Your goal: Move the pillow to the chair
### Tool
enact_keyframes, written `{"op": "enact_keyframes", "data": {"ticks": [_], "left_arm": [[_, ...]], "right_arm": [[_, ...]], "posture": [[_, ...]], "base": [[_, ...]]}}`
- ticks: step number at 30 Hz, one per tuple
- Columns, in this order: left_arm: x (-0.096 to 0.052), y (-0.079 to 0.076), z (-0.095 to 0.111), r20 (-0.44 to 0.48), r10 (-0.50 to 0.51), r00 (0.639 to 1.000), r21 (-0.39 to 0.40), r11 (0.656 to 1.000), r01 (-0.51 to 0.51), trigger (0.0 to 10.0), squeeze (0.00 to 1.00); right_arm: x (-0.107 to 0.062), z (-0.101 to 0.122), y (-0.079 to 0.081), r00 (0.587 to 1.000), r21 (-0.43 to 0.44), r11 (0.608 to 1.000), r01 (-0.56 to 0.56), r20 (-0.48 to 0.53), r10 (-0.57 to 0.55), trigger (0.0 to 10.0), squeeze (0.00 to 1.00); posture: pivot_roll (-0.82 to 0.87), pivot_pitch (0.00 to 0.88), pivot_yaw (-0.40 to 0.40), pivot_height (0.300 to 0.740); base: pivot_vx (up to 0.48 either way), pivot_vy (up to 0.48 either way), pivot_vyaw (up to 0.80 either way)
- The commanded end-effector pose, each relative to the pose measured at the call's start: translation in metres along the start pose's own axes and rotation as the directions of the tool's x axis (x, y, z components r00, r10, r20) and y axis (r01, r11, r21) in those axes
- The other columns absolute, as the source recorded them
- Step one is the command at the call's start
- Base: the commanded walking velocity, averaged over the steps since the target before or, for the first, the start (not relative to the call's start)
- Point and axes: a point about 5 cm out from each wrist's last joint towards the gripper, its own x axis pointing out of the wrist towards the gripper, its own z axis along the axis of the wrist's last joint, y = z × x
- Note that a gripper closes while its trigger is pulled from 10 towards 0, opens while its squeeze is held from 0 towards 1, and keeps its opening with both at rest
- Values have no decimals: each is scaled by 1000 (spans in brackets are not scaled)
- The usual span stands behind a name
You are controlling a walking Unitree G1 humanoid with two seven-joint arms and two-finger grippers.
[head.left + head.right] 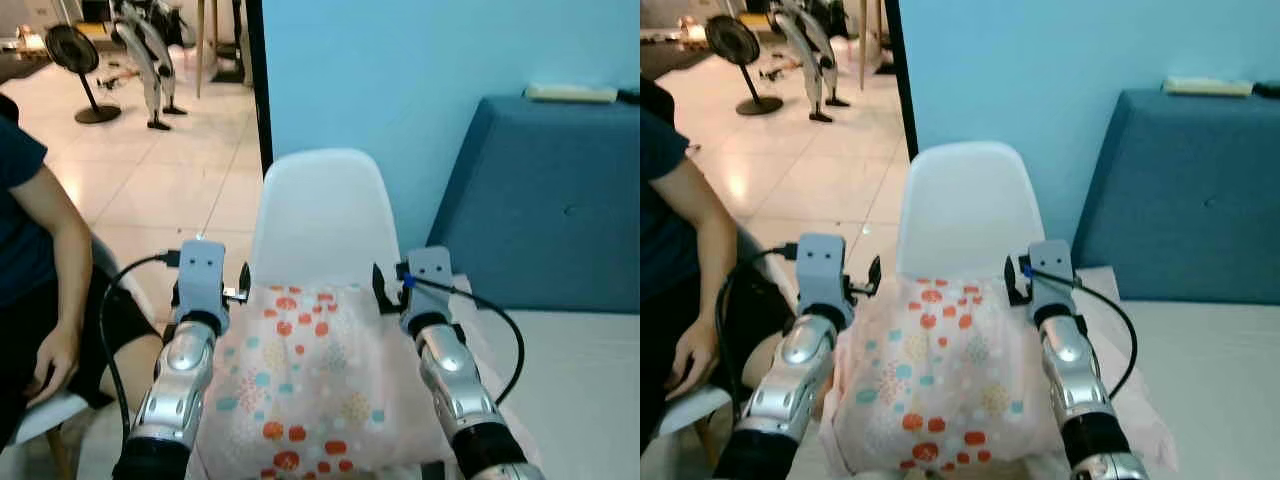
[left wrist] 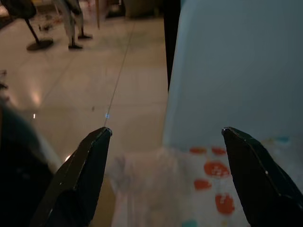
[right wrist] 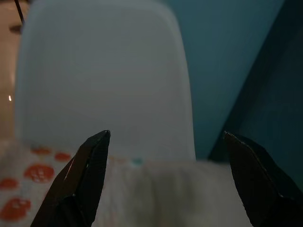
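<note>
The pillow (image 1: 310, 380), pale with orange and teal spots, lies on the seat of the white chair (image 1: 320, 215), its far edge up against the foot of the chair's back. The left tool (image 2: 165, 156) sits at the pillow's left far corner and the right tool (image 3: 168, 156) at its right far corner, one on each side; both have their fingers spread wide, with only the pillow's edge and the chair back showing between the tips, and neither grips anything. Whether the fingers touch the cloth is hard to tell.

Behind the chair stands a light blue wall (image 1: 400, 70). To the right of it is a dark blue sofa (image 1: 550, 200), and a small pale object (image 1: 570, 93) lies on top of its back. A white surface (image 1: 570, 380) lies in front of the sofa at the right. To the left a doorway opens onto a shiny cream tile floor (image 1: 150, 170), where a black floor fan (image 1: 75, 60) stands. A person in a dark top (image 1: 30, 250) sits just left of the robot, one hand (image 1: 55, 365) resting on the lap.
</note>
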Motion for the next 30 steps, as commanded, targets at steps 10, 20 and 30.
{"op": "enact_keyframes", "data": {"ticks": [10, 20, 30], "left_arm": [[-11, 14, -36, -140, 37, 989, 36, 999, -32, 10000, 0], [-26, 7, -57, -192, 38, 981, 40, 999, -31, 10000, 0], [-23, 9, -55, -159, 47, 986, 30, 999, -43, 10000, 0]], "right_arm": [[-16, -45, -3, 978, -19, 1000, 16, -209, -20, 10000, 0], [-29, -67, -4, 948, 43, 998, -37, -315, 49, 10000, 0], [-29, -66, 7, 945, 37, 996, -78, -314, 86, 10000, 0]], "posture": [[-32, 50, -2, 740], [-30, 32, -19, 740], [-32, 60, -6, 740]], "base": [[0, 0, 0], [0, 0, -80], [0, 0, -800]]}}
